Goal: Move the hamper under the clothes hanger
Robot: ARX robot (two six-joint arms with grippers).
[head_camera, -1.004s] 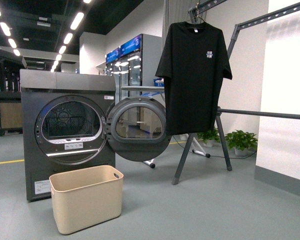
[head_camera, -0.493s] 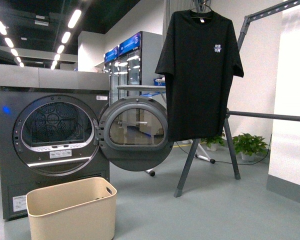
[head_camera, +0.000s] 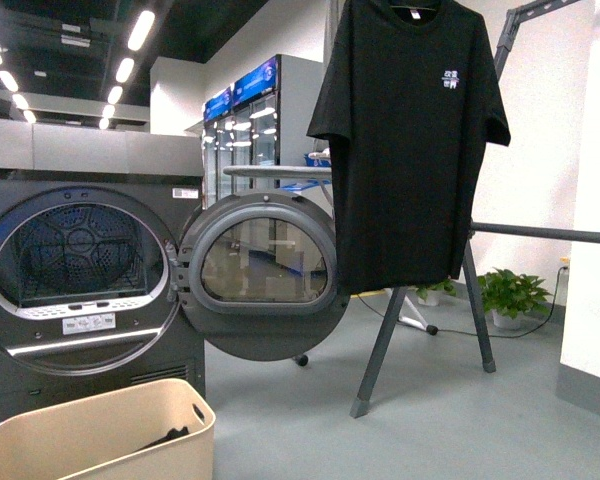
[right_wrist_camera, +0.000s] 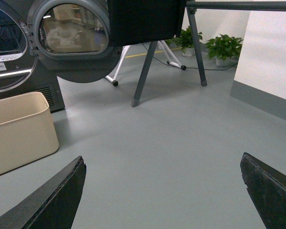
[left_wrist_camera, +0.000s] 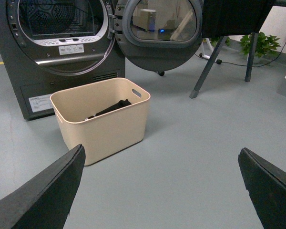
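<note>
The beige hamper (head_camera: 100,440) stands on the floor at the lower left of the front view, in front of the dryer, with a dark garment inside. It also shows in the left wrist view as the hamper (left_wrist_camera: 105,124) and at the edge of the right wrist view as the hamper (right_wrist_camera: 19,131). The dark grey clothes hanger (head_camera: 480,300) stands to the right on splayed legs, with a black T-shirt (head_camera: 410,140) hanging from it. My left gripper (left_wrist_camera: 161,179) is open over bare floor, short of the hamper. My right gripper (right_wrist_camera: 162,183) is open, also over floor.
A grey dryer (head_camera: 80,280) with its round door (head_camera: 260,275) swung open stands behind the hamper. Potted plants (head_camera: 515,295) and a cable lie by the white wall beyond the rack. Grey floor stretches between hamper and rack legs.
The view has moved forward and to the right: the dryer and the hamper have slid left and grown larger, and the T-shirt and rack look closer and higher.
</note>
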